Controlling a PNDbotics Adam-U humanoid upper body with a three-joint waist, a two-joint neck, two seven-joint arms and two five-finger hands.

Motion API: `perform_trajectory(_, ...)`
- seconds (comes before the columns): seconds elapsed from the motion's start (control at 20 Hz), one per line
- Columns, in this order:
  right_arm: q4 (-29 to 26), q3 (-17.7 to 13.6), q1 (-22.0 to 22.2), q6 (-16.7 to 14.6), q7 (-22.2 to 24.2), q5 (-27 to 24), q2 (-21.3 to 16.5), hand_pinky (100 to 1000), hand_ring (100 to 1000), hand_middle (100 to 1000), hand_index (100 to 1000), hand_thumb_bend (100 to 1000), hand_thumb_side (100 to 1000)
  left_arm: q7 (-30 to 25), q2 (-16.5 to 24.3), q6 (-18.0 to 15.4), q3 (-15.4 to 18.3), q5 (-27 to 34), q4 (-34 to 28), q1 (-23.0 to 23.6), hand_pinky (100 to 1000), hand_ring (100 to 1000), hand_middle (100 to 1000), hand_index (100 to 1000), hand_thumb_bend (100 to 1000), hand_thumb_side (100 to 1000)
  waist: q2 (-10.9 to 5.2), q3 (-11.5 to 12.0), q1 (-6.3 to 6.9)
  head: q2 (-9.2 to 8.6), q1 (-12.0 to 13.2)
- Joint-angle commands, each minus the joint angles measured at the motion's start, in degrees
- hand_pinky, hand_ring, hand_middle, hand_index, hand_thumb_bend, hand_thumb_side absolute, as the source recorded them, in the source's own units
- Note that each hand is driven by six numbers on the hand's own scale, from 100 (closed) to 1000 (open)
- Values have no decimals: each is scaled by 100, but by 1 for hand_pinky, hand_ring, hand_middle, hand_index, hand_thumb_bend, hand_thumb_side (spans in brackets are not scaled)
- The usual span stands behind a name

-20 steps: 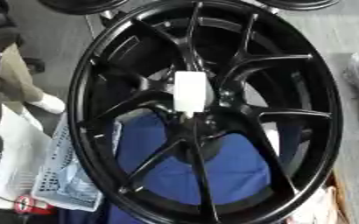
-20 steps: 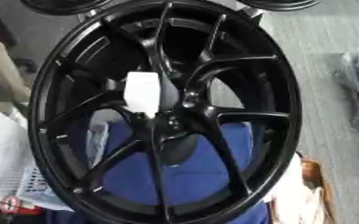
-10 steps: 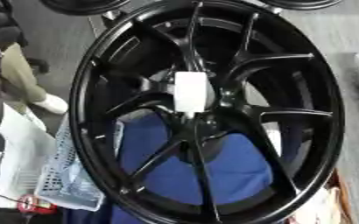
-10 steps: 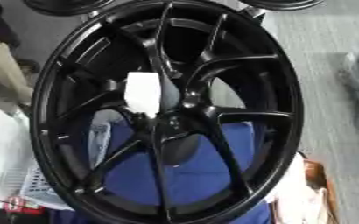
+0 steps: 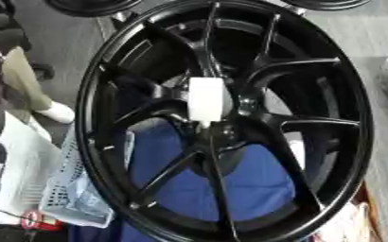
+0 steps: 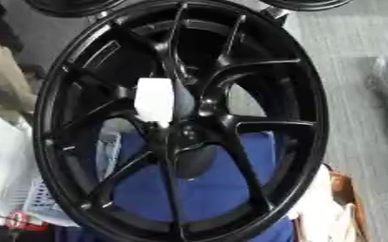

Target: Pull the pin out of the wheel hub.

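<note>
A large black spoked wheel fills both views, standing close in front of me. A white block-shaped pin sticks out near the hub, just above and left of the centre; it also shows in the right eye view as the white pin. Neither of my hands shows in any view.
Blue fabric lies behind the lower spokes. A pale perforated basket sits at the lower left, with a small red item beside it. A person's leg and white shoe stand at the left. Grey floor lies to the right.
The whole picture has shifted slightly, so the camera moved. The wheel and the white pin keep the same place relative to each other.
</note>
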Motion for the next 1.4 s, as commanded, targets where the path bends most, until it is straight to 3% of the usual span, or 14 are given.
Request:
perform_trajectory(0.05,34,-142,-49,-66,8,14,-155,814,922,944,891,393,318,-15,62,5,54,-17,-116,-30,864,684,670,723,100,696,-130,-12,-27,-60,17)
perform_trajectory(0.45,-136,-124,-86,-169,-273,-83,-143,788,877,890,864,365,310,-23,61,-4,55,-18,-116,-45,863,684,670,723,100,694,-139,-10,-27,-62,8)
perform_trajectory(0.55,-274,-107,-105,-210,-363,-96,-135,778,852,864,855,329,331,-27,59,-4,53,-19,-116,-49,864,684,670,723,100,694,-143,-5,-28,-65,10)
perform_trajectory(0.65,-465,-96,-129,-285,-473,-146,-119,764,824,837,838,237,370,-29,57,-5,52,-23,-116,-53,863,684,670,723,100,693,-147,0,-30,-67,8)
perform_trajectory(1.0,-1518,30,-204,-702,-896,-533,-11,749,787,804,809,100,388,-42,52,-3,38,-36,-116,-80,863,684,670,723,100,689,-173,34,-46,-74,-1)
perform_trajectory(1.2,-2237,194,-238,-870,-1087,-778,70,744,770,787,794,136,439,-53,51,-6,28,-38,-116,-102,862,684,671,723,100,688,-184,73,-55,-80,-19)
perform_trajectory(1.25,-2421,231,-254,-903,-1135,-868,99,743,768,786,792,100,400,-55,50,-7,27,-39,-116,-107,862,684,671,723,100,687,-186,81,-58,-80,-23)
perform_trajectory(1.4,-2955,355,-299,-1016,-1278,-1230,196,740,758,777,788,100,420,-61,47,-8,19,-37,-116,-119,862,684,671,723,102,688,-189,105,-69,-81,-43)
